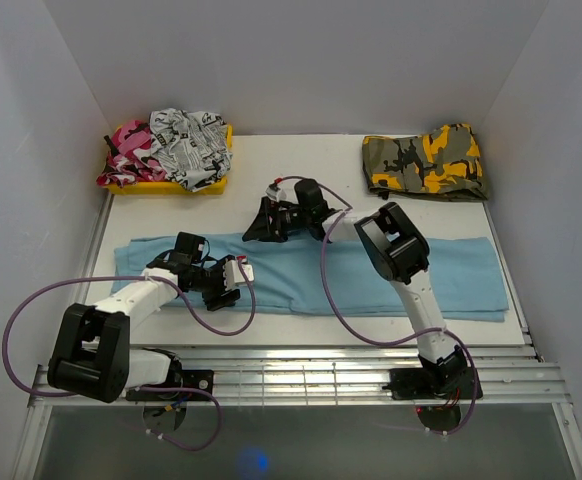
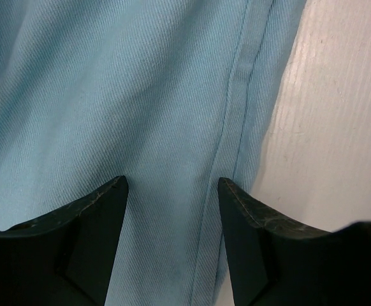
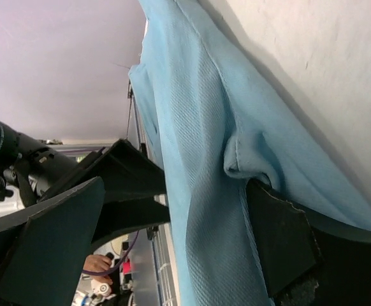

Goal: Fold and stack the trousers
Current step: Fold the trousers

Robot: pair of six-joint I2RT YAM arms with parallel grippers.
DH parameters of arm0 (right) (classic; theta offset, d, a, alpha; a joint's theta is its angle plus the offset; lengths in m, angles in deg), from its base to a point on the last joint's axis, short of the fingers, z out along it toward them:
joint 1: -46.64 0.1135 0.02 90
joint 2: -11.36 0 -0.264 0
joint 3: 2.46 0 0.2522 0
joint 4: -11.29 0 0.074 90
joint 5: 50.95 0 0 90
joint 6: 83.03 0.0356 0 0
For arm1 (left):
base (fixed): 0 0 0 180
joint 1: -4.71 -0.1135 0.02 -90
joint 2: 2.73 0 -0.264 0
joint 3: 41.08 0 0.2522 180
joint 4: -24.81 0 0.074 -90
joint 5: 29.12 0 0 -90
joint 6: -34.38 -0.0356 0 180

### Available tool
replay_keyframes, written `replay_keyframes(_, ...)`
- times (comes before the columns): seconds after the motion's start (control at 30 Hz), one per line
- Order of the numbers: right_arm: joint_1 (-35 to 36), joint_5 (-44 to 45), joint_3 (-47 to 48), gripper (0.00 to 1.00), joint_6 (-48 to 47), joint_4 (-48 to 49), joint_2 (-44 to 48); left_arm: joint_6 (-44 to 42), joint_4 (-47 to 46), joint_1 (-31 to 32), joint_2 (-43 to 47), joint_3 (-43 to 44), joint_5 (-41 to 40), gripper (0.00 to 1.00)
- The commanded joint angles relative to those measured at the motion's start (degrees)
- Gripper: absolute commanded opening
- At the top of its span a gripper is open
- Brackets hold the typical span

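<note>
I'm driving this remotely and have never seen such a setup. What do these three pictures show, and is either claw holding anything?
Two robot arms are bolted at the near edge of a white table. The wide picture looks down from above and behind them; the other two come from a camera on each wrist, with that arm's dark fingers in view. Light-blue trousers lie spread across it. At the back stand a yellow tray of crumpled clothes and a folded camouflage garment. The left gripper is open over the cloth. The right gripper is open wide at the trousers' far edge; a fold rests against one finger, nothing pinched.
</note>
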Motion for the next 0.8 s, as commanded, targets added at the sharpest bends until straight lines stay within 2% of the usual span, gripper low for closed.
replay_keyframes(0.0, 1.39, 2.01, -8.65, 0.98, 6.89, 3.95, 2.94, -0.58, 0.01, -0.15, -0.11, -0.59, 0.81, 0.69)
replay_keyframes(0.1, 2.18, 2.27, -9.74, 1.0, 13.92, 12.36, 2.78, -1.01, 0.19, -0.15, -0.55, -0.41, 1.33, 0.69)
replay_keyframes(0.3, 2.1, 4.9, 3.09, 0.96, 17.62, 14.86, -6.7, -1.98, 1.33, -0.15, -1.78, -0.32, 2.04, 0.69)
replay_keyframes(0.77, -1.51, 18.0, 16.36, 0.9, 8.48, 21.53, -12.16, -5.58, 4.14, -0.15, -0.29, -2.34, 0.99, 0.69)
